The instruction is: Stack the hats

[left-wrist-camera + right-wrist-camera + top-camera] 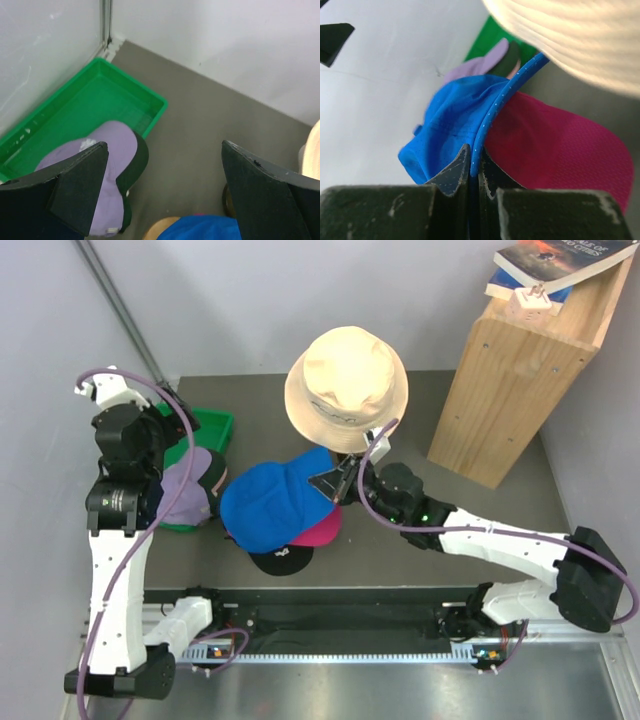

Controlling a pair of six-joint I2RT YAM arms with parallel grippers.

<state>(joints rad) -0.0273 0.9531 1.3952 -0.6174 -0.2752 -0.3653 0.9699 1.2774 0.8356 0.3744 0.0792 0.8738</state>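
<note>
Right gripper [474, 164] pinches the brim of the blue cap [451, 120] edge-on — evidently to settle it over the magenta cap [555, 150] and black cap [280, 560] beneath — while the left gripper [164, 150], fingers spread wide and empty, hangs above the lavender cap [100, 150] lying across the edge of the green tray [95, 97].

- blue cap [270, 502], pale dotted stitching along its brim edge
- magenta cap [325, 530]
- black cap [280, 560], white logo
- lavender cap [185, 495]
- cream hat [345, 385]
- green tray [218, 428]
</note>
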